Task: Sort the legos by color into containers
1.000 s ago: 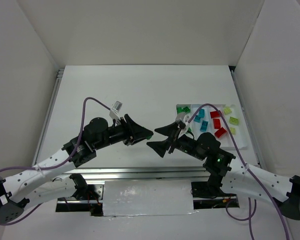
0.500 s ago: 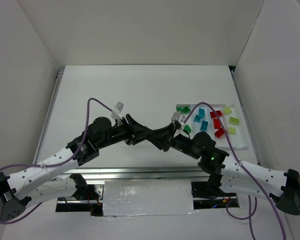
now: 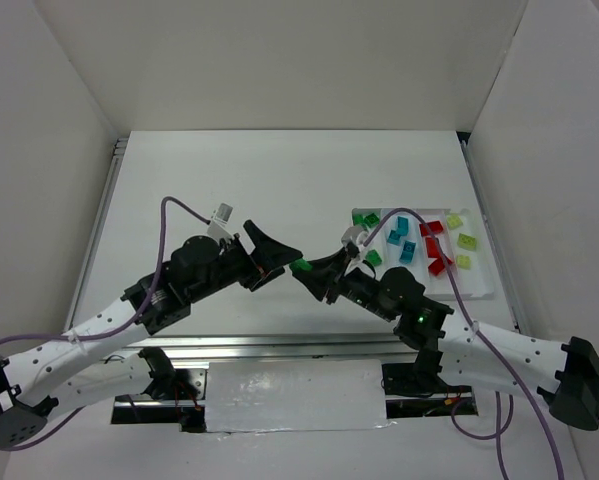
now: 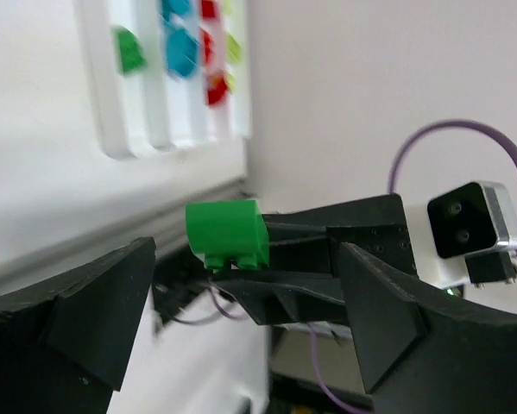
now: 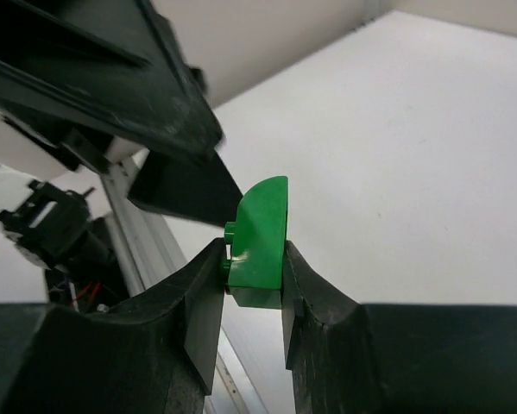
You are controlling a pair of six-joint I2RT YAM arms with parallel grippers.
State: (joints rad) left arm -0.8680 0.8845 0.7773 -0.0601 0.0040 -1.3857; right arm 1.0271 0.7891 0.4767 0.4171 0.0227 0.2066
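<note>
Brick of green plastic (image 3: 300, 267) hangs above the table (image 3: 229, 180), a little to the near side of its middle and well apart from the tray. It is clamped between the two fingers of the right gripper (image 3: 306, 272), one finger on each side. In the right wrist view the rounded top of the brick stands out above the fingertips, and small studs show on its left side. The left gripper (image 3: 285, 262) is just beside it with the jaws spread wide, and neither of its fingers touches the brick. In the left wrist view the brick sits in the gap between those wide fingers, at the tip of the closed right gripper.

The white tray (image 3: 479, 290) lies by the right edge of the table, in its near half. Its four narrow compartments run side by side. From the left one to the right one they hold green bricks (image 3: 366, 217), teal bricks (image 3: 399, 232), red bricks (image 3: 431, 242) and yellow-green bricks (image 3: 463, 240). Both arms reach from the near edge of the table toward its middle, and the two grippers meet there.
</note>
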